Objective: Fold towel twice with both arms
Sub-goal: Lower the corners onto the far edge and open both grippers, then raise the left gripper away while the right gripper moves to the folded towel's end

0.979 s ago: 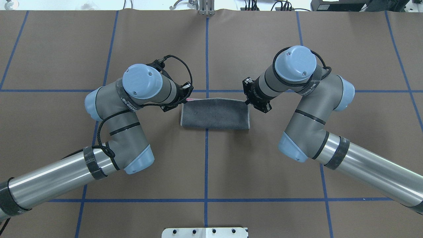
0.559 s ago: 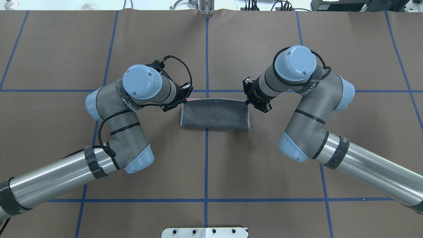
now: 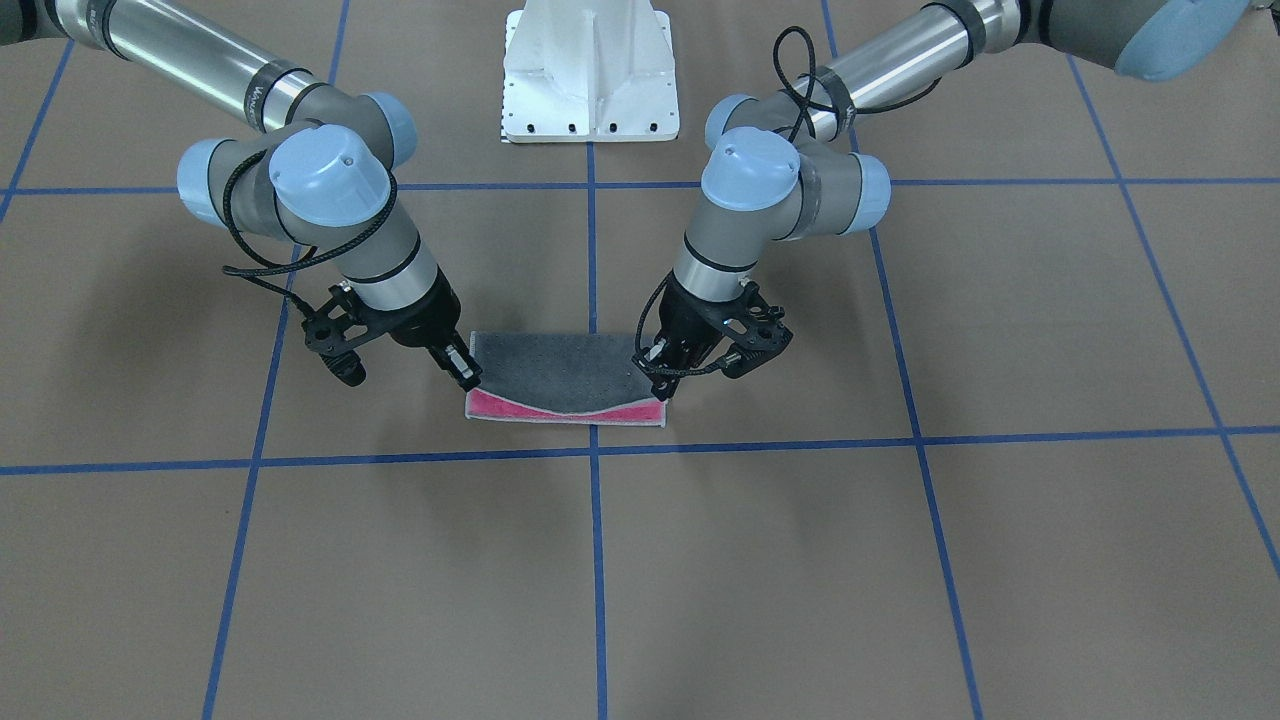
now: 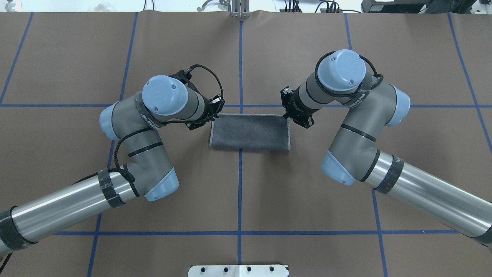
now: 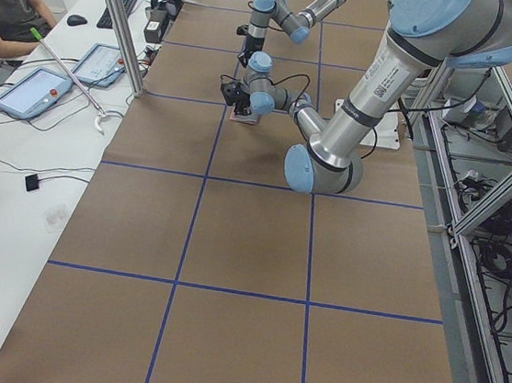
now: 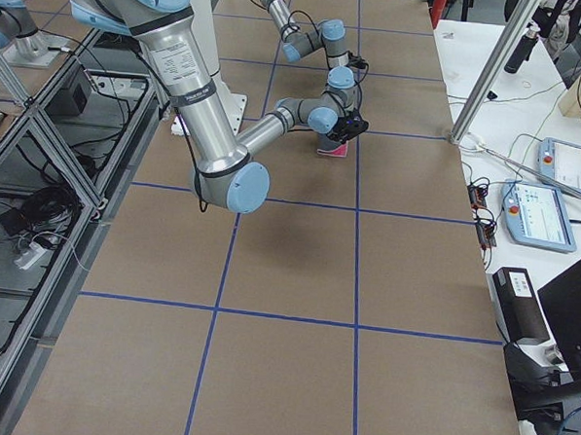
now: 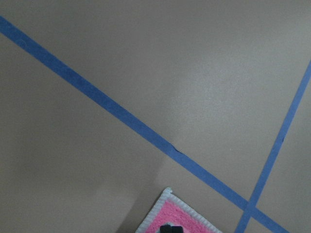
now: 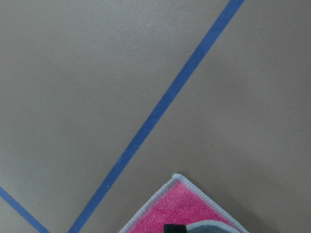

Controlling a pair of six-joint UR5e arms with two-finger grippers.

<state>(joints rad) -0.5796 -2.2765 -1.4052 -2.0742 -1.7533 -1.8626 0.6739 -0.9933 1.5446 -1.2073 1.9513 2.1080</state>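
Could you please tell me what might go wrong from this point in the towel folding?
1. The pink-and-grey terry towel is folded once, but its grey top layer stops short of the pink lower edge and bows in the middle. If it is released like this, the fold would probably be uneven.
2. The left hand and right hand sit low at the corners farthest from the robot and seem to pinch the top layer. A careless withdrawal could drag the towel across the brown paper-covered table.

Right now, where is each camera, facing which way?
Front: across the table, facing robot; left arm, right arm.
Overhead: behind robot, looking down; both again.
Left side: table's end; left arm nearest.
Right side: opposite end; right arm nearest.
Left wrist: down at towel's pink corner.
Right wrist: another pink corner.
All share the towel.
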